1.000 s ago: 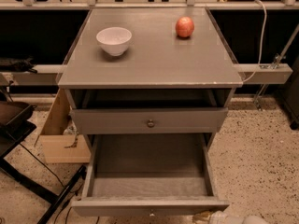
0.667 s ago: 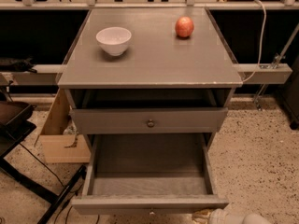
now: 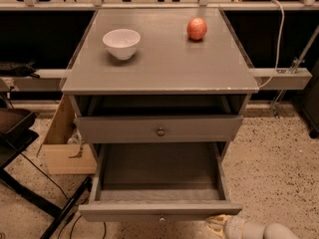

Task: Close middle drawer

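Work on this task has hardly begun, as I judge it. Near the back left corner of the counter stands a white bowl, which has no part in the job. Below the counter's front edge the top drawer sits out a little. Under it the middle drawer is pulled far out toward me, its shallow grey tray open to view and its flat front well forward of the counter's front edge. Its small dark knob just shows low down. Near the back right corner lies a red apple. My hand is low, out past the counter's front right corner and just beside the right end of the drawer's front. I cannot tell whether it still touches that front, but it is pressed together. Most of the push is left: set the hand against the front and drive the tray in until it sits flush.
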Available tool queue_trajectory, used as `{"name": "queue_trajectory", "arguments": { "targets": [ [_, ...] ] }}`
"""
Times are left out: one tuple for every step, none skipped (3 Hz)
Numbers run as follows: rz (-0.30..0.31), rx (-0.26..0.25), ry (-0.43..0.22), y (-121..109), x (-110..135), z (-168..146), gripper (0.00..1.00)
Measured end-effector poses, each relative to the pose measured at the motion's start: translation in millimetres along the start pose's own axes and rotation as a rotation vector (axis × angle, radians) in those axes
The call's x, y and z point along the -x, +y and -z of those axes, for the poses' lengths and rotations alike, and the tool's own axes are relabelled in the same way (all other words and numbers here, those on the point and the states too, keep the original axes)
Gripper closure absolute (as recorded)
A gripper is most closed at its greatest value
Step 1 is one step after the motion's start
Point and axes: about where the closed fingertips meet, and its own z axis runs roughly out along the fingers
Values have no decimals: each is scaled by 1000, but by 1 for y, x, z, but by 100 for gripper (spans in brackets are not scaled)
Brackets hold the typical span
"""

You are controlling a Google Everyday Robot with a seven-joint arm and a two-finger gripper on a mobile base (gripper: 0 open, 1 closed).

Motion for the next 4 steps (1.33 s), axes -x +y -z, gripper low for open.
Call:
{"name": "queue_trajectory", "arguments": {
  "targets": [
    [0, 0, 0, 0, 0, 0, 100],
    [22, 2, -16, -3, -6, -37, 100],
    [22, 2, -17, -3, -6, -37, 100],
    [53, -3, -48, -24, -3, -62, 100]
  ]
}}
